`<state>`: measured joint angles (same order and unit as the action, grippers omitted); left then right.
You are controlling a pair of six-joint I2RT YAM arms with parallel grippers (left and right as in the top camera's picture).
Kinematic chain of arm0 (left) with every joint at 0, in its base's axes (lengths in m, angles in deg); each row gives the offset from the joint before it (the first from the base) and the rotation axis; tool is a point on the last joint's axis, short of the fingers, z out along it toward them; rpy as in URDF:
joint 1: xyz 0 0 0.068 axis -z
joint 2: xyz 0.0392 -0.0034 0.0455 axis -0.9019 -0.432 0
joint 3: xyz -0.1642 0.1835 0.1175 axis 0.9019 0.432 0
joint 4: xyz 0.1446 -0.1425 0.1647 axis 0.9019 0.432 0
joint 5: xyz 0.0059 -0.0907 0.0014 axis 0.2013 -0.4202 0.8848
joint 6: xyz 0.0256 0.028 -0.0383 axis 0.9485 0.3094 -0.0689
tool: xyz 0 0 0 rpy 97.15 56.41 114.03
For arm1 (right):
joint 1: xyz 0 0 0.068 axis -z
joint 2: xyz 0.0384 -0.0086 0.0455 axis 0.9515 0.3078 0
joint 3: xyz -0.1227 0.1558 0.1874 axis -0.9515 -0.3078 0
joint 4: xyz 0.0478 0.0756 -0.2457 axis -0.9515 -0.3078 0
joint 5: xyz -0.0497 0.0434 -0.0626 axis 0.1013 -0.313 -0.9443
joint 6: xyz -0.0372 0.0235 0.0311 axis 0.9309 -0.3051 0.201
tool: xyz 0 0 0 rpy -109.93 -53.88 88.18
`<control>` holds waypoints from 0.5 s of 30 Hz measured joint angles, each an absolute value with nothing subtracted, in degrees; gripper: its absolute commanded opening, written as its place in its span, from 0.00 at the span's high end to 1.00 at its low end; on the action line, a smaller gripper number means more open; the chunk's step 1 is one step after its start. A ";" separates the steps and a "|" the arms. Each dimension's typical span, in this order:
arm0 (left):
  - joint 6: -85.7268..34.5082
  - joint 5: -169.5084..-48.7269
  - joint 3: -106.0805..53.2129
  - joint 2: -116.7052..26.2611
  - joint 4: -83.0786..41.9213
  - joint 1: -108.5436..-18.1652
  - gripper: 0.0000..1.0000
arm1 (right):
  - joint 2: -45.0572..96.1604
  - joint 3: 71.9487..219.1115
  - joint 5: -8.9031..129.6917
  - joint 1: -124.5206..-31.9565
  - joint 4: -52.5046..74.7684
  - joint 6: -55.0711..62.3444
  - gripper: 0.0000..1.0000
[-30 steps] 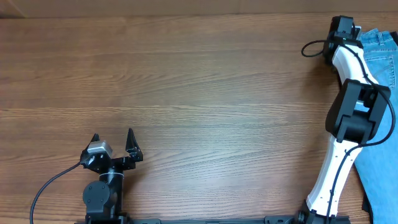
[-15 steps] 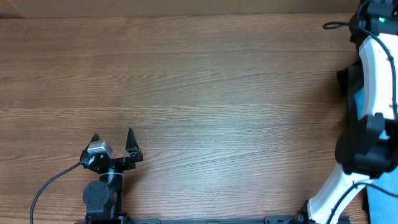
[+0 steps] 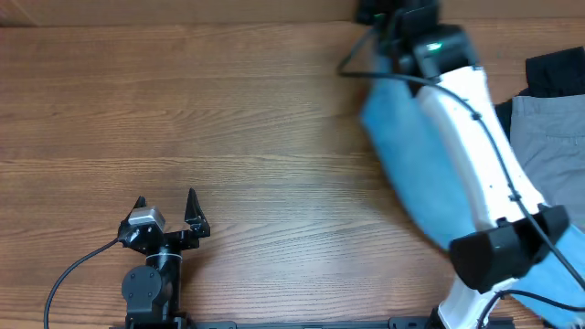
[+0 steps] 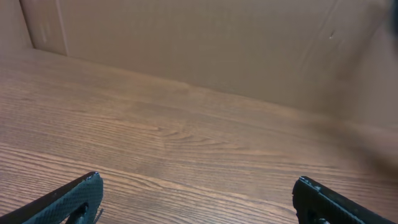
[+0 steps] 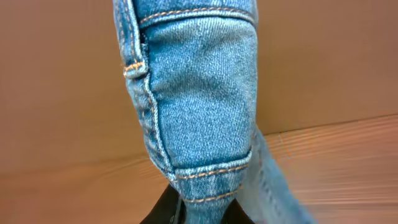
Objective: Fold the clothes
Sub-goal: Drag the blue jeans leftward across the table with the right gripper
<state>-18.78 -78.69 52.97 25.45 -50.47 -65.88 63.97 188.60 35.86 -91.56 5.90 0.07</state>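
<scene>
Light blue denim jeans (image 3: 399, 151) hang blurred under my right arm, trailing from the back middle of the table toward the front right. My right gripper (image 3: 391, 13) is at the far edge, shut on the jeans. In the right wrist view the jeans (image 5: 199, 93) fill the middle, their stitched hem pinched in the right gripper (image 5: 202, 210). Grey trousers (image 3: 551, 151) and a black garment (image 3: 555, 71) lie at the right edge. My left gripper (image 3: 166, 203) rests near the front left, open. Only bare wood shows inside the left gripper (image 4: 198, 184).
The wooden table (image 3: 228, 119) stretches between the two arms. A brown cardboard wall (image 4: 205, 43) stands along the table's far side. The right arm's white links (image 3: 475, 128) cross the right half of the table.
My right arm has swung from the far right corner leftward over the table, carrying the jeans along. The grey trousers and black garment now show. The left arm has not moved.
</scene>
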 measured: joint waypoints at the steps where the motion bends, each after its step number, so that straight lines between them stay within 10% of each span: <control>1: -18.78 -78.69 52.97 25.45 -50.47 -65.88 0.00 | 65.10 188.60 40.25 -94.16 7.41 -3.07 0.96; 8: -18.78 -78.67 52.97 25.45 -50.47 -65.88 0.00 | 78.50 188.60 57.00 -107.60 16.96 -13.87 0.95; 10: -18.78 -78.67 52.97 25.45 -50.49 -65.88 0.00 | 80.40 188.58 58.55 -110.18 18.25 -14.81 0.74; 11: -18.78 -78.67 52.97 25.45 -50.47 -65.88 0.00 | 81.60 188.53 59.60 -112.32 19.14 -15.58 0.36; 15: -18.78 -78.67 52.97 25.45 -50.47 -65.88 0.00 | 81.89 189.23 61.08 -117.48 22.49 -15.40 0.15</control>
<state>-18.78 -78.67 52.97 25.45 -50.47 -65.88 81.89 189.23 61.08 -117.48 22.49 -15.40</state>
